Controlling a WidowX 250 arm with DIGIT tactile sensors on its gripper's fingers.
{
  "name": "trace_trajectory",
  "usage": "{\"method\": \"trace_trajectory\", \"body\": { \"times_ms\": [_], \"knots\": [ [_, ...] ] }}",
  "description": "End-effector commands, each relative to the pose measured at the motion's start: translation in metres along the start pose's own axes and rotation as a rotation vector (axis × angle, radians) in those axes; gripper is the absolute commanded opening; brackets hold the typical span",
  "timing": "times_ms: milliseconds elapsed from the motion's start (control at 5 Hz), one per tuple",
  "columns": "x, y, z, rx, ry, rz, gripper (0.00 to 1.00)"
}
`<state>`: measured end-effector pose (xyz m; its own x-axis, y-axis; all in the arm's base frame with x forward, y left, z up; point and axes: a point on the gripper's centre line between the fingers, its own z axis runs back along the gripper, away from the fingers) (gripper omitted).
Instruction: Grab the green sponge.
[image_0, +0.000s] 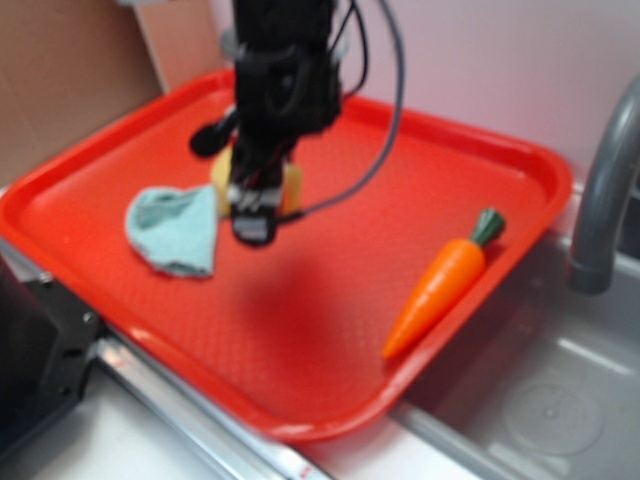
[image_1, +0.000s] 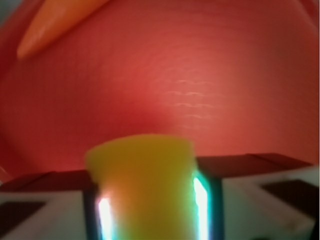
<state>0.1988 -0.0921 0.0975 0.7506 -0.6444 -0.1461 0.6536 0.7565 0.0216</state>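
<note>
While the black robot gripper (image_0: 257, 200) stood over the far-middle part of the red plastic tray (image_0: 330, 290), its fingers were pinched on the pale-yellow foam sponge block (image_0: 292, 188), which showed only as yellow patches either side of the arm, its long axis running roughly nine to three o'clock across the tray. The wrist view showed what the exterior could not: the sponge (image_1: 145, 185) wedged between both pads (image_1: 90, 210), its end pointing toward twelve o'clock. A light-teal terry cloth (image_0: 175, 230) lay just at nine o'clock of the gripper; an orange toy carrot (image_0: 440, 285) lay well apart at four o'clock. A grey faucet (image_0: 605, 190) and sink (image_0: 540, 400) bordered the tray.
</note>
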Motion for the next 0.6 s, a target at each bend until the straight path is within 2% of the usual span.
{"method": "trace_trajectory", "body": {
  "times_ms": [0,200,400],
  "knots": [
    [-0.03,0.007,0.089,-0.149,-0.199,0.482,0.0],
    [-0.044,0.007,0.113,-0.15,-0.282,0.729,0.0],
    [-0.049,0.006,0.125,-0.142,-0.306,0.707,0.0]
  ]
}}
